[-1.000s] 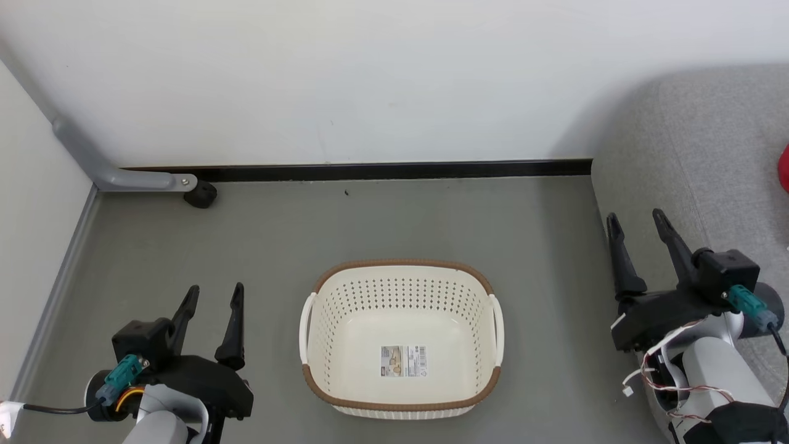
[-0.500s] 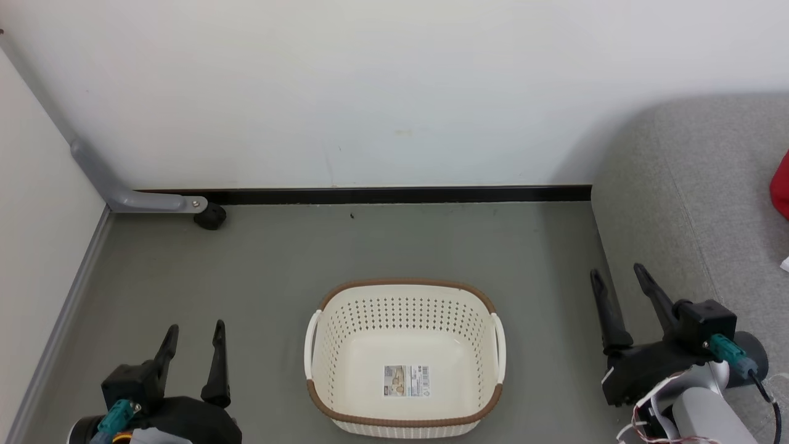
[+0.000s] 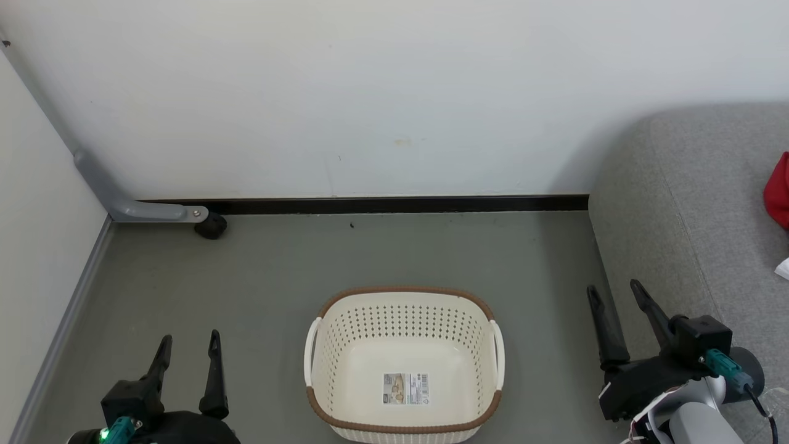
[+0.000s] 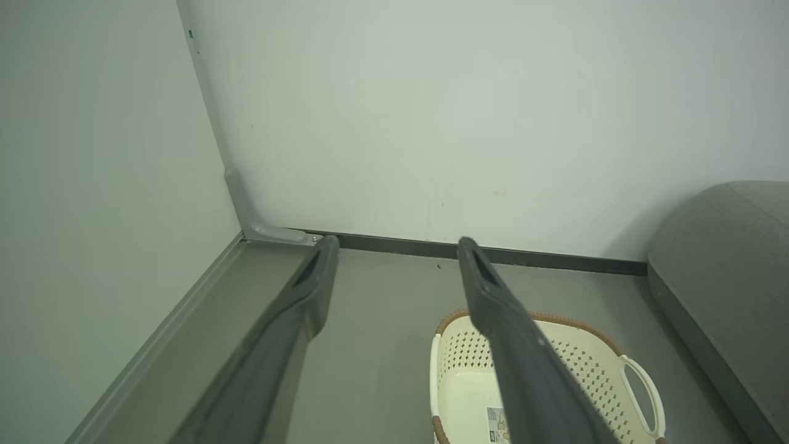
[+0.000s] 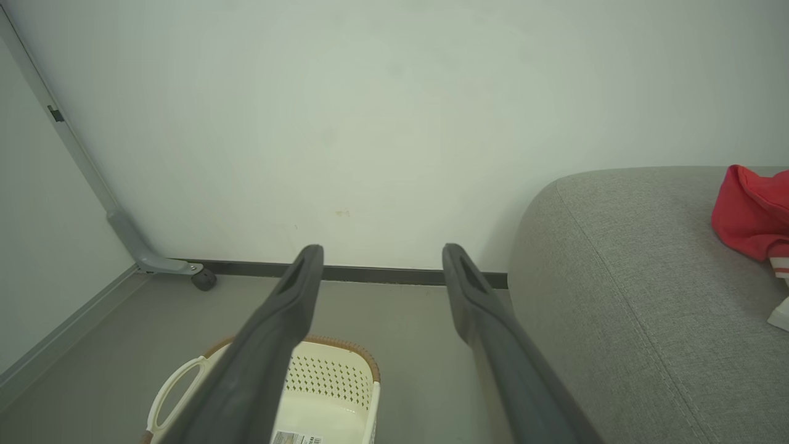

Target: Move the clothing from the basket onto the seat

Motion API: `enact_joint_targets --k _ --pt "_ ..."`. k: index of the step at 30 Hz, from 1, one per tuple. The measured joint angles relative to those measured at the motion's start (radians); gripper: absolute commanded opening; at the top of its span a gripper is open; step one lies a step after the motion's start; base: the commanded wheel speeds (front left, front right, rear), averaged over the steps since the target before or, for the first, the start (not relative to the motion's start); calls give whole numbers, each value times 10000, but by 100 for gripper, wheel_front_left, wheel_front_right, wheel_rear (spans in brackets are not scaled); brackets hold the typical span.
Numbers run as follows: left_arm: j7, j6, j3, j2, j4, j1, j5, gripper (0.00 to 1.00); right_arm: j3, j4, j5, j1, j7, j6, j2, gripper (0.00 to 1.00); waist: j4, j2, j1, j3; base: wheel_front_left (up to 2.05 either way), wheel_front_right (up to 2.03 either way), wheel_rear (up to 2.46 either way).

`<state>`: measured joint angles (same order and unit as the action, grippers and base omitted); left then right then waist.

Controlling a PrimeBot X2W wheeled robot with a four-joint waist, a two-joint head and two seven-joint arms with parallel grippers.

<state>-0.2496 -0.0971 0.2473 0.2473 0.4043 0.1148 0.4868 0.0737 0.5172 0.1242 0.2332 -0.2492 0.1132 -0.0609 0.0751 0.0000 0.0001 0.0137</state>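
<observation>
The cream basket point(image 3: 320, 345) stands on the grey floor at bottom centre, with just its paper label point(image 3: 405, 388) on the bottom. Red clothing point(image 3: 778, 191) with white trim lies on the grey seat point(image 3: 690, 203) at the right edge; the right wrist view shows the clothing point(image 5: 749, 213) on the seat point(image 5: 622, 290) too. Left of the basket, my left gripper point(image 3: 188, 343) is open and holds nothing. My right gripper point(image 3: 613, 291) is open too, between the basket and the seat's edge. The left wrist view catches the basket point(image 4: 592, 351) at its lower right.
A white wall with a dark skirting point(image 3: 394, 204) closes the back. A grey bracket with a black caster point(image 3: 211, 225) sits in the back-left corner. A side wall point(image 3: 37, 246) runs along the left. Bare floor lies between basket and wall.
The head camera has tilted, so the whole scene sits lower in the picture. Both grippers have dropped toward the bottom edge and stay open.
</observation>
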Motion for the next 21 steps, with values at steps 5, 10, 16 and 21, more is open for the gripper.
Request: enact_joint_targets --k 5,10,16,21 --pt "0 2 -127 -138 -123 -63 -144 100 36 -2 2 -1 0 -2 10 100 -21 0 0 48 0 0 0" --pt "0 4 -232 -196 -219 -197 -303 100 75 -33 6 -8 0 -79 21 100 -56 0 0 66 0 0 0" --pt "12 138 -288 -291 -251 -220 -497 0 148 36 75 -45 15 -77 42 0 -98 0 0 68 0 0 0" --pt "17 142 -173 -550 173 -637 -485 0 153 550 77 -642 29 -77 128 0 -100 1 0 69 0 0 0"
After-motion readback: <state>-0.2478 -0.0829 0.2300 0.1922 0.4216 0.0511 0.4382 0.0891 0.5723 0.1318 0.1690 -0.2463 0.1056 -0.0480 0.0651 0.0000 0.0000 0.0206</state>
